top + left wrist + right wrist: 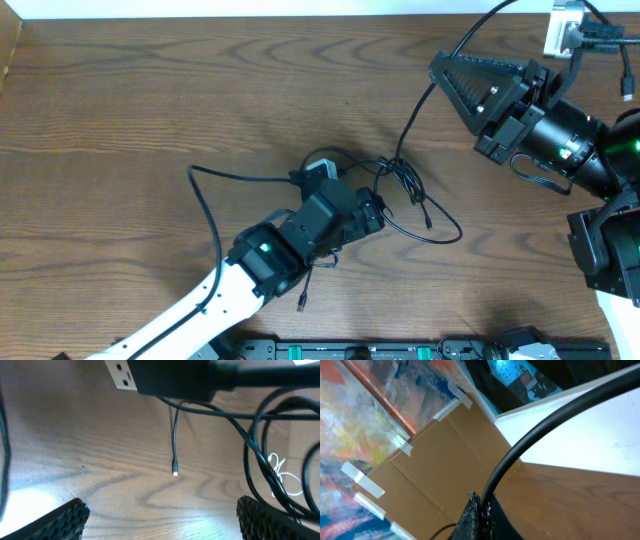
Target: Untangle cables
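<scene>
While our left gripper (161, 516) is hovering wide open and empty, we are lining it up over the tangled cables (405, 185) hanging above the table (120, 120). Farther off, our right gripper (437, 69) is clamping shut on one strand. We are judging the next move needs a single-loop pinch.

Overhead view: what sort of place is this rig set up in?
Probably a makeshift lab or workshop bench, not a home. A bare wood-grain table sits beneath thin tangled cables, and the right wrist view shows a cardboard panel fixed up with strips of clear tape.
</scene>
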Controlling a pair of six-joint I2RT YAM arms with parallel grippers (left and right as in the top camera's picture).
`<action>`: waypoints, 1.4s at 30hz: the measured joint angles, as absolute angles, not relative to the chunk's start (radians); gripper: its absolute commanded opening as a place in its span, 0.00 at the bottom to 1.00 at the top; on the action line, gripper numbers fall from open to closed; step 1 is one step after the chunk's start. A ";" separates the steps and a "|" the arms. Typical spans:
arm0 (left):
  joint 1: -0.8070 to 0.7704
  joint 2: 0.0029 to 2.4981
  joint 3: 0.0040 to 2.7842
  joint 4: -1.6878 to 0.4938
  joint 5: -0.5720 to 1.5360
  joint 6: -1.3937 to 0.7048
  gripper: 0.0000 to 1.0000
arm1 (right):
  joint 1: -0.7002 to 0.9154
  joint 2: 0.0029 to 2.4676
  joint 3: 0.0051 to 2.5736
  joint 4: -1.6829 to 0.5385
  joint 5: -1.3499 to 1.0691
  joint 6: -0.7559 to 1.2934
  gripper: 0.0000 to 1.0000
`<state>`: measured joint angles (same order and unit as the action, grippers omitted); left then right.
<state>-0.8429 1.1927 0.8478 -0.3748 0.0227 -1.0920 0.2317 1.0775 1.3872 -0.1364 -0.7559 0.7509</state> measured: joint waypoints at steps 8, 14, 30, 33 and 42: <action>-0.866 1.348 0.845 -0.083 0.006 -1.214 0.95 | 0.232 1.077 1.388 -0.083 -0.823 0.825 0.01; -0.866 1.443 0.847 0.212 0.133 -1.234 0.95 | 0.232 1.077 1.388 -0.080 -0.859 0.846 0.01; -0.887 1.644 0.843 0.687 0.309 -1.269 0.86 | 0.248 1.077 1.390 0.091 -0.876 1.072 0.01; -0.887 1.645 0.844 0.737 0.274 -1.287 0.28 | 0.290 1.078 1.390 0.091 -0.875 1.094 0.02; -0.875 1.642 0.856 0.009 0.059 -1.122 0.08 | 0.207 1.089 1.395 -0.097 -0.622 0.789 0.02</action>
